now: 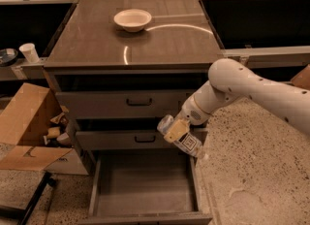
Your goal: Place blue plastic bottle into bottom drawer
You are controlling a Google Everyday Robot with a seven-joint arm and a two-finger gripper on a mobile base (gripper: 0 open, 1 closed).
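One bottle (190, 144), one bowl (132, 19), three drawers (126, 104).
End effector (174, 131) clamps the bottle, slanting down-right; bottom drawer (145, 186) open beneath.

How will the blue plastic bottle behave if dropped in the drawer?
The gripper holds the blue plastic bottle tilted by the bottom drawer's right edge. Round body: likely rolls on flat floor. Small plastic: probably light, hardly fragile.

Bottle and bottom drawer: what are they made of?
The small clear blue plastic bottle, held in the tool above the open drawer's right side, looks like thin see-through plastic with a pale printed label. The deep grey bottom drawer looks like painted metal, with flat, plain, dull grey walls and floor, though I can't be sure of the finish.
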